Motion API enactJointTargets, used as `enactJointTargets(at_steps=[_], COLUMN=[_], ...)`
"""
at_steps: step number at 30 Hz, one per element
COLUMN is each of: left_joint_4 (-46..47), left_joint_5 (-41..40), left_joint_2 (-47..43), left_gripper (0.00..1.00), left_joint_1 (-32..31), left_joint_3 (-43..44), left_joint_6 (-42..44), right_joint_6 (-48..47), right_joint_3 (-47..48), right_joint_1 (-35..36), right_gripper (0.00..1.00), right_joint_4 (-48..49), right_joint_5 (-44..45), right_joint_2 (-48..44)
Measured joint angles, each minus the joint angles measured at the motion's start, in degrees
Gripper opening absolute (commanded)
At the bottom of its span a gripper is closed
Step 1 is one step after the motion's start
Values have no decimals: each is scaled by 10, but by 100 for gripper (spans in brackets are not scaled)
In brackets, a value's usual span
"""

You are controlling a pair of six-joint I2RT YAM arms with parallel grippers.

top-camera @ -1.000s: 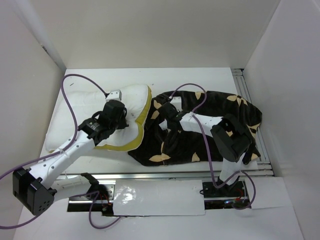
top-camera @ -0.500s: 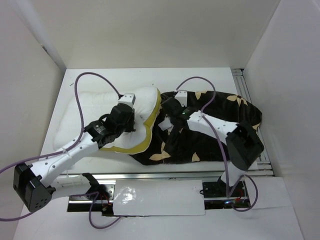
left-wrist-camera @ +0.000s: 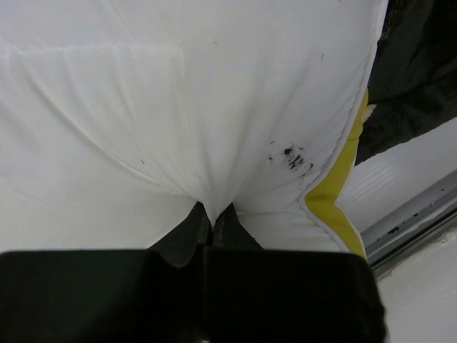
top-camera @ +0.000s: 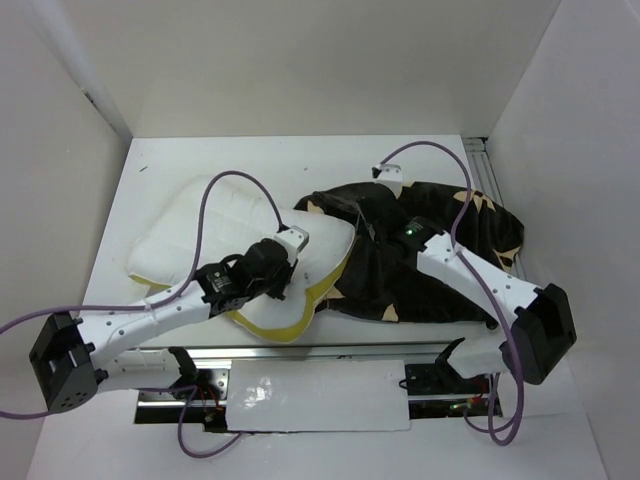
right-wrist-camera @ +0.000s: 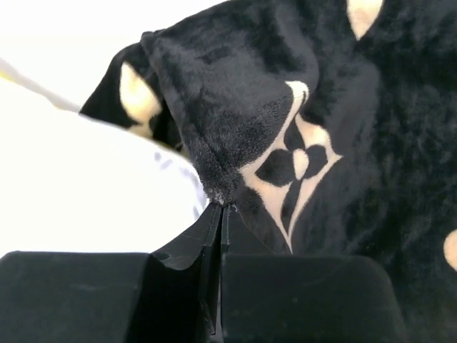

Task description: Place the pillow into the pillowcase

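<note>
The white quilted pillow [top-camera: 215,225] with its yellow edge trim lies left of centre, its right corner against the dark flower-print pillowcase [top-camera: 440,270]. My left gripper [top-camera: 292,243] rests on the pillow's right part. In the left wrist view it [left-wrist-camera: 212,213] is shut on a pinched fold of the white pillow [left-wrist-camera: 178,107]. My right gripper [top-camera: 365,212] is at the pillowcase's left end. The right wrist view shows it [right-wrist-camera: 225,206] shut on the plush hem of the pillowcase [right-wrist-camera: 343,107], with the pillow [right-wrist-camera: 86,193] just left of the hem.
An aluminium rail [top-camera: 400,348] runs along the table's near edge and another rail [top-camera: 490,180] along its right side. White walls close in the left, back and right. Purple cables loop above both arms. A white sheet [top-camera: 310,395] lies between the arm bases.
The right gripper has shut on the pillowcase hem and lifted it. The left arm has dragged the pillow rightward and toward the near edge, against the pillowcase.
</note>
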Motion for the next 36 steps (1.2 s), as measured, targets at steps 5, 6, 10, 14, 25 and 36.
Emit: enactJointTargets(at_steps=[5, 6, 10, 14, 25, 36], left_joint_4=[-8, -13, -61, -99, -70, 10], left_joint_5=[-14, -21, -67, -108, -115, -133], left_joint_2=[64, 88, 195, 285, 309, 402], left_gripper=[0, 0, 0, 0, 0, 0], left_joint_1=[-3, -3, -8, -5, 15, 18], left_joint_3=[35, 53, 171, 304, 366, 364], left_joint_6=[-14, -16, -50, -77, -67, -210], right_joint_6=[-30, -40, -76, -105, -144, -144], right_joint_3=[-42, -49, -61, -62, -23, 3], right_joint_1=[0, 0, 6, 26, 30, -18], right_gripper=[0, 0, 0, 0, 0, 0], right_joint_4=[14, 16, 27, 23, -27, -115], right_joint_5=[-60, -77, -130, -162, -194, -332], right_joint_2=[-53, -66, -93, -96, -96, -94])
